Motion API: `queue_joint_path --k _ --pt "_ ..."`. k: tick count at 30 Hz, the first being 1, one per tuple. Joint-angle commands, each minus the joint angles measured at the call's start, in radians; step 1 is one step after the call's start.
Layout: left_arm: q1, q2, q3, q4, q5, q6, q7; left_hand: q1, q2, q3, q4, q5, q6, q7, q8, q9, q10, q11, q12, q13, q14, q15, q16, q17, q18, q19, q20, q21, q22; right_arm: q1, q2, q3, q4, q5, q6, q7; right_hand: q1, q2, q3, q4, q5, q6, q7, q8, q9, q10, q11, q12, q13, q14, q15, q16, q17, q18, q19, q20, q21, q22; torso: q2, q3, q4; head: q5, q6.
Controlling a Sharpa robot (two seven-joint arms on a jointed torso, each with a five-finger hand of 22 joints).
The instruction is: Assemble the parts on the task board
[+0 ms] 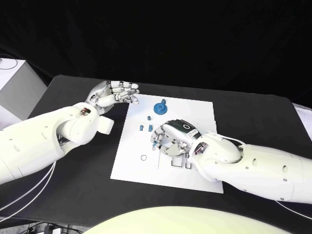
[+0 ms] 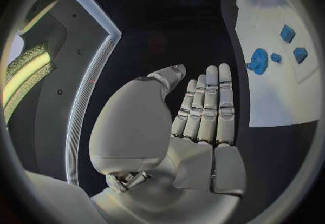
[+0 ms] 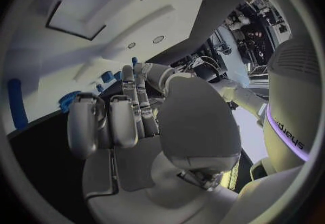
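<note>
1. the board (image 1: 198, 109) lies mid tabletop (image 1: 71, 185), with small blue parts (image 1: 146, 127) in its upper left area and a larger round blue part (image 1: 160, 107) near its far edge.
2. the right hand (image 1: 171, 139) sits low over the board's middle, fingers curled down around a slim blue piece (image 1: 156, 141); it looks pinched at the fingertips, but i cannot tell for sure whether it is held or just touched.
3. the left hand (image 1: 117, 93) hovers off the board's far left corner over the tabletop, holding nothing; in its wrist view the fingers (image 2: 206, 110) lie straight and close side by side.
4. step in hand, as i judge it: the right hand is picking or seating one small part near the board's centre; most parts lie loose, so the task looks early.
5. the next move calls for a firm pinch, the part kept upright, and alignment with its slot on the board; the outlines (image 1: 176, 163) just beside the hand may be the target.
</note>
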Motion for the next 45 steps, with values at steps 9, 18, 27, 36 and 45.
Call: queue_joint_path --k 9,18,27,36,45 --pt "0.0 0.004 0.001 -0.002 0.006 -0.004 0.017 0.01 0.002 -0.001 -0.004 0.005 0.007 0.025 0.006 0.0 0.004 -0.003 0.005 0.001 -0.003 0.004 -0.007 0.002 -0.014 0.002 0.0 0.0 0.001 -0.004 0.003 -0.004 -0.009 -0.05 0.056 -0.016 -0.008 0.002 -0.002 -0.004 0.002 0.001 0.006 0.008 0.003 0.0 -0.003 0.0 0.001 0.03 -0.004 -0.001 0.001 -0.002 0.017 -0.002 -0.001 0.002 0.0 -0.0015 -0.0003 0.007 -0.007" --pt "0.0 0.003 0.001 -0.005 -0.004 -0.005 0.016 0.006 0.002 -0.002 -0.003 0.004 0.003 0.026 0.006 -0.001 0.0 -0.001 0.005 0.0 -0.007 0.006 -0.011 0.003 -0.016 -0.003 0.001 -0.002 0.001 -0.005 0.008 -0.008 -0.014 -0.055 0.056 -0.019 -0.009 0.0 -0.003 -0.005 0.002 0.001 0.006 0.008 0.004 0.001 -0.003 0.0 0.001 0.03 -0.004 -0.001 0.0 -0.001 0.016 -0.001 -0.002 0.0 0.0 -0.0011 0.0007 0.01 -0.016" --pt "0.0 0.003 0.002 -0.005 -0.005 -0.002 0.013 0.006 0.002 -0.003 -0.002 0.004 0.003 0.027 0.007 -0.001 -0.002 -0.001 0.006 0.0 -0.008 0.007 -0.012 0.003 -0.016 -0.004 0.002 -0.003 0.0 -0.006 0.013 -0.008 -0.021 -0.076 0.049 -0.025 -0.012 -0.001 -0.006 -0.005 0.001 0.001 0.006 0.009 0.005 0.001 -0.003 0.0 0.001 0.03 -0.004 0.0 0.001 -0.001 0.016 -0.001 -0.001 0.002 0.0 0.0 -0.0002 0.015 -0.019" --pt "0.0 0.003 0.002 -0.004 -0.008 0.002 0.009 0.005 0.002 -0.003 -0.002 0.004 0.002 0.027 0.007 -0.001 -0.002 -0.001 0.006 0.0 -0.009 0.007 -0.013 0.003 -0.016 -0.005 0.002 -0.003 0.0 -0.008 0.02 -0.009 -0.023 -0.08 0.048 -0.026 -0.012 -0.002 -0.007 -0.005 0.0 0.001 0.006 0.009 0.006 0.001 -0.003 0.0 0.001 0.03 -0.004 0.001 0.001 -0.001 0.016 -0.001 -0.002 0.002 0.001 -0.0008 0.0004 0.015 -0.021" --pt "0.0 0.004 0.002 -0.004 -0.011 0.004 0.005 0.005 0.003 -0.003 -0.002 0.004 0.001 0.027 0.007 -0.002 -0.003 0.0 0.006 0.0 -0.011 0.008 -0.015 0.004 -0.017 -0.007 0.002 -0.005 0.0 -0.009 0.025 -0.009 -0.028 -0.085 0.056 -0.025 -0.012 -0.002 -0.007 -0.005 0.0 0.001 0.006 0.009 0.006 0.001 -0.003 0.0 0.001 0.03 -0.004 0.001 0.001 -0.001 0.016 -0.001 -0.002 0.002 0.0 -0.0011 -0.0008 0.015 -0.028"
